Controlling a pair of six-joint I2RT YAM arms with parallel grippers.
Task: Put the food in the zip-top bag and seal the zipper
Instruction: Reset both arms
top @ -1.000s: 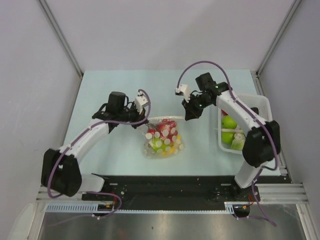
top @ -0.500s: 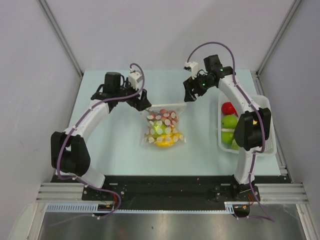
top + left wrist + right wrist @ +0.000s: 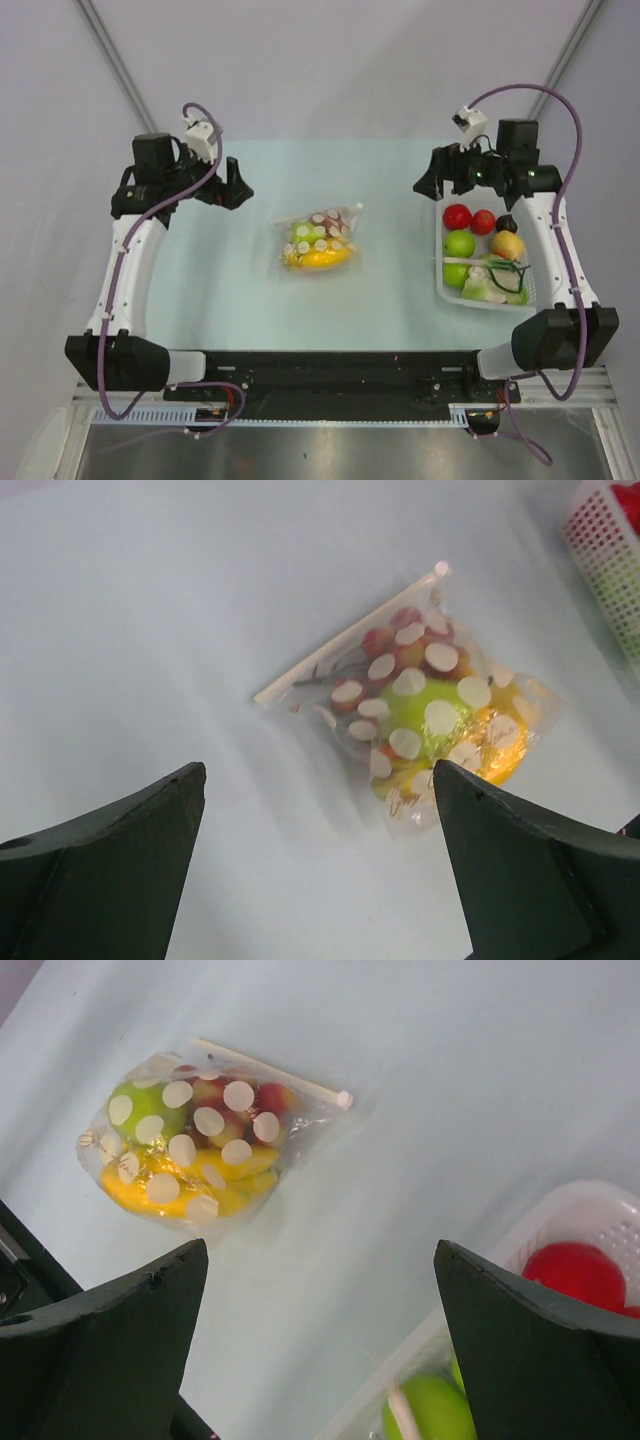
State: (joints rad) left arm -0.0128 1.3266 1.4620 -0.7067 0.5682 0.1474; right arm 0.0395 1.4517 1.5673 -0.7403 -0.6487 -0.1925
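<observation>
The zip-top bag (image 3: 318, 243) lies flat on the table between the arms. It holds food: a green apple (image 3: 425, 715), a yellow banana (image 3: 322, 258) and red pieces (image 3: 265, 1095). Its zipper (image 3: 345, 635) is a straight white strip along the far edge, also seen from the right wrist as the zipper (image 3: 270, 1070). My left gripper (image 3: 238, 186) hovers open well to the bag's left, empty (image 3: 318, 770). My right gripper (image 3: 428, 175) hovers open to the bag's right, by the basket's far corner, empty (image 3: 320, 1247).
A white slotted basket (image 3: 441, 270) stands at the right, holding red tomatoes (image 3: 458, 216), green apples (image 3: 459, 244), an orange fruit (image 3: 507, 245) and leafy greens (image 3: 490, 287). Its corner shows in both wrist views (image 3: 605, 540) (image 3: 560, 1222).
Both grippers opened, let go of the bag's mouth and drew back outward, left to the left, right to the right. The bag now rests free on the table.
</observation>
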